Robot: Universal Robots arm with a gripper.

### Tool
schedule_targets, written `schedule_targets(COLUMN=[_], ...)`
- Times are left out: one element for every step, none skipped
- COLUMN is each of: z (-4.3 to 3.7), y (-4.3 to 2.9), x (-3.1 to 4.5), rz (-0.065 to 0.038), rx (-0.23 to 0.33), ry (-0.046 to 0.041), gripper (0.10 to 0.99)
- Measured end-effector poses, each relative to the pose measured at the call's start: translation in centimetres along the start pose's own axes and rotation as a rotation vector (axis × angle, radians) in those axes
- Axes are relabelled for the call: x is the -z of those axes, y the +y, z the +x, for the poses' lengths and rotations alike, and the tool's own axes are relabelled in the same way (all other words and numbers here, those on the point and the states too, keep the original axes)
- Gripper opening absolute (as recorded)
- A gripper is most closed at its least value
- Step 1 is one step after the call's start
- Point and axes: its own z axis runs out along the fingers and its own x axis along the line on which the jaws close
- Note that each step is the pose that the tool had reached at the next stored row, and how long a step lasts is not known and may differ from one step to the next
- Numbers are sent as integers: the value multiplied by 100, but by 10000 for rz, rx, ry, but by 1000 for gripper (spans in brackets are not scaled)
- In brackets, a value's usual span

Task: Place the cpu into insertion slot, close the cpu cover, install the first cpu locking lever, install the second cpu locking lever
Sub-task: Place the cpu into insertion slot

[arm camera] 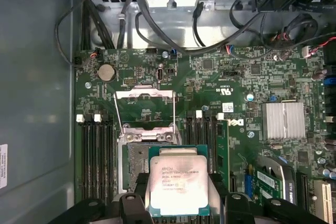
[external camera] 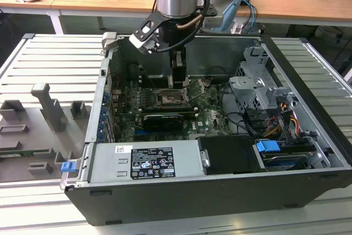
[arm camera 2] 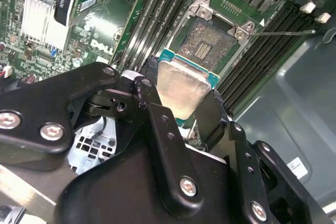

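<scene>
My claw [arm camera 2: 182,109] pinches the cpu [arm camera: 177,182] by two edges, offset above the insertion slot [arm camera 2: 210,43]; I'd align corners, stay level, lower gently.

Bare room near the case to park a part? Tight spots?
Free: ribbed grey metal tabletop, exterior view's right of the black computer case. Crowded: grey fixture blocks on that view's left; inside, black gripper holding silver square cpu.

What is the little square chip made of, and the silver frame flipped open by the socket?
The cpu seems metal-topped: dull silver, softly catching light, with a green rim that looks like circuit board. The cpu cover looks like thin bare metal, probably steel, with bright silvery edges. Which metal exactly, I can't tell.
</scene>
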Motion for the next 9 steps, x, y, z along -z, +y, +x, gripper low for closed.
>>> schedule_targets(z=[0, 0, 1, 1, 0, 0, 0, 1, 3], y=[-1, -3, -3, -3, -4, -4, -4, -5, -6], x=[-11, -22, -28, -30, -33, -36, -39, -47, -57], rz=[1, 0, 0, 1, 1, 1, 0, 0, 0], rx=[-1, -2, -2, -2, -2, -2, -2, -2, -2], ry=[0, 0, 0, -2, -2, -2, -1, 0, -1], gripper=[529, 529, 529, 529, 529, 529, 529, 529, 529])
